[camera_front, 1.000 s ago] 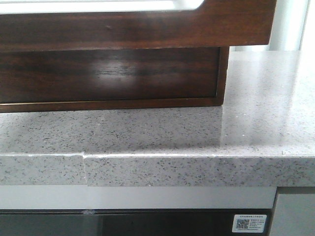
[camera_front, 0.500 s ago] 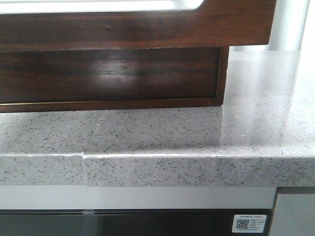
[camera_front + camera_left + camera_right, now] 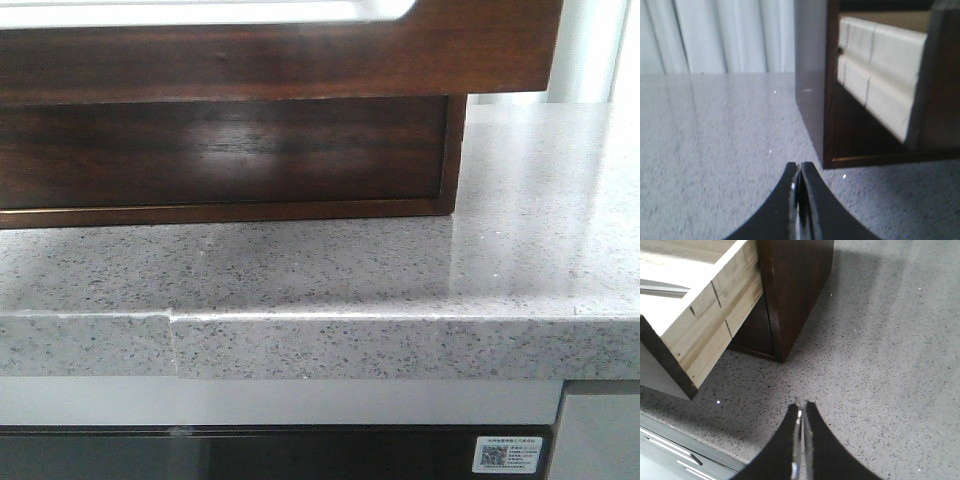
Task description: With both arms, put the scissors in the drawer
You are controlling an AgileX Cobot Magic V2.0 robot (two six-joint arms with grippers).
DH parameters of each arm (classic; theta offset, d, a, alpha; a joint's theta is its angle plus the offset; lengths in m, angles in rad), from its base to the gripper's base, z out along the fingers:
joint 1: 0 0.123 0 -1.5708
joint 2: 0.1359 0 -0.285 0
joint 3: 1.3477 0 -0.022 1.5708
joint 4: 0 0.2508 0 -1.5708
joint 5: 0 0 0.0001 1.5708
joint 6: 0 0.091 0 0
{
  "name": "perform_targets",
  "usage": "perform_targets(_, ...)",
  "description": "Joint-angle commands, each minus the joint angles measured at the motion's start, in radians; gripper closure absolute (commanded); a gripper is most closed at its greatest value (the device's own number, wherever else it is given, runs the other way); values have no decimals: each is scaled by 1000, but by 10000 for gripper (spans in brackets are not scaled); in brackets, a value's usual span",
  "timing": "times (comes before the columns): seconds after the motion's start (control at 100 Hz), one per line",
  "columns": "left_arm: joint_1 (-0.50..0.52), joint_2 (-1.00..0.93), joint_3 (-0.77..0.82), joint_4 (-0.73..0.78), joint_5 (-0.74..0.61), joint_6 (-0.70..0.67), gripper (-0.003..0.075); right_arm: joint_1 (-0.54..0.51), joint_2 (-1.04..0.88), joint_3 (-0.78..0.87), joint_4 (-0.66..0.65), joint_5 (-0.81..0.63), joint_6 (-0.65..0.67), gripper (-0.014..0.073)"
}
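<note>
The drawer [image 3: 280,60] stands pulled out of the dark wooden cabinet [image 3: 230,150], its glossy brown front filling the top of the front view. Its pale wooden side shows in the left wrist view [image 3: 880,75] and the right wrist view [image 3: 715,320]. A grey pointed shape [image 3: 660,288] lies inside the drawer; I cannot tell whether it is the scissors. My left gripper [image 3: 800,165] is shut and empty over the counter by the cabinet's left corner. My right gripper [image 3: 801,404] is shut and empty over the counter by the right corner. Neither gripper shows in the front view.
The cabinet stands on a speckled grey stone counter [image 3: 400,270] whose front edge [image 3: 400,345] runs close below. A white curtain [image 3: 715,35] hangs behind the counter on the left. A pale strip and a black panel lie under the counter edge.
</note>
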Motion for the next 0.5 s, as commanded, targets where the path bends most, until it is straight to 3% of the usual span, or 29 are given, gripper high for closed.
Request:
perform_targets(0.0,5,-7,13,-32,-127,-10,741,-6,-4,-25,12,-66,1,662)
perform_targets(0.23,-4,-68,54,-3,-120,-28,741,-6,-2,-25,12,-67,1,662)
perform_targets(0.43,-15,-66,85,454,-127,-492,741,-6,0,-25,12,-67,1,662)
perform_targets(0.49,-15,-66,85,490,-118,-547,741,-6,0,-25,12,-67,1,662)
